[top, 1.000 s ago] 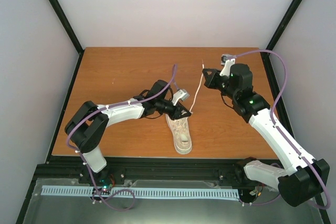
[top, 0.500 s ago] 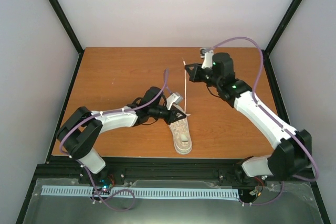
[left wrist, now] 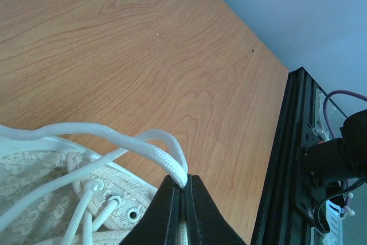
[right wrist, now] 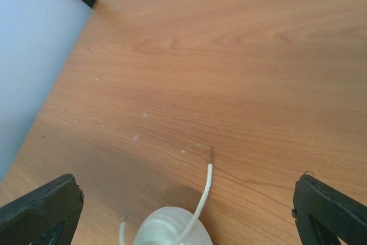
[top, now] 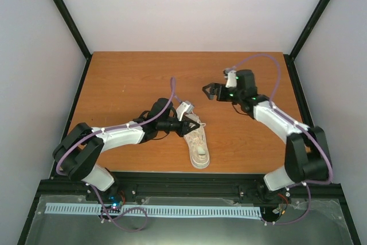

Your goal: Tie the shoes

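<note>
The cream shoe (top: 199, 148) lies near the table's front edge, heel toward the arm bases. My left gripper (top: 197, 124) sits at the shoe's laced end. In the left wrist view the left gripper (left wrist: 183, 181) is shut on a loop of white lace (left wrist: 143, 142), just above the shoe's eyelets (left wrist: 133, 214). My right gripper (top: 209, 92) hovers over bare wood behind the shoe and is open. In the right wrist view its fingers (right wrist: 43, 207) stand wide apart, and a loose lace end (right wrist: 207, 179) with a blurred white shape (right wrist: 172, 228) lies between them, touching neither.
The orange wooden table (top: 126, 84) is bounded by black frame posts (top: 64, 12) and pale walls. The black front rail (left wrist: 287, 159) and the right arm's base (left wrist: 338, 159) show in the left wrist view.
The right gripper opened and let go of the lace it was holding taut, then came forward and lower. The left gripper shut on the lace loop and drew slightly toward the shoe.
</note>
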Tool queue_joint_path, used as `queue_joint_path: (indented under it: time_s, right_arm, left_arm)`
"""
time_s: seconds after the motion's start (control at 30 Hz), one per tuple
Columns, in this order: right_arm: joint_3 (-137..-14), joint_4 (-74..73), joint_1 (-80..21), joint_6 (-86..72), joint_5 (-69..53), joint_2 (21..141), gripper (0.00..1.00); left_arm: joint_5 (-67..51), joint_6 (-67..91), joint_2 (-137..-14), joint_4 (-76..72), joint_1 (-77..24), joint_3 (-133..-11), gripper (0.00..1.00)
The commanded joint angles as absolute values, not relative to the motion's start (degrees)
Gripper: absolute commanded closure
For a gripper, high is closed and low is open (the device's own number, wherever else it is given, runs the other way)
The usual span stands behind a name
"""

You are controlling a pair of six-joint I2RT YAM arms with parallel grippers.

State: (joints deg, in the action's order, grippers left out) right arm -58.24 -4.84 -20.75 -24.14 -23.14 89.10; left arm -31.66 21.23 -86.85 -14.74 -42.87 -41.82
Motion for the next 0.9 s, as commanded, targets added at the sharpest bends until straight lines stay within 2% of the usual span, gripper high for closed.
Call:
queue_joint_path:
  time_s: [0.0,0.2,0.47,0.87]
  right_arm:
    - [-51.5,4.7,-17.8,-17.6,-36.3,77.7,0.0]
    - [-39.9,18.6,-17.8,-21.2,-59.2,72.0,0.0]
    - [-42.7,11.2,-20.9,-13.8,-65.7,77.1,0.0]
    - [-43.7,6.0,-23.5,-8.5,-67.4,85.3,0.04]
  left_arm:
    - [-30.9,23.4,-85.5,-17.4,-43.2,-42.1,0.99]
    - [-32.5,24.2,-85.8,-17.9,-43.1,-42.2,0.99]
    - [-34.3,24.2,-85.8,-17.7,-43.0,-42.3,0.99]
    - [-34.8,23.9,-85.0,-17.3,-42.8,-42.1,0.99]
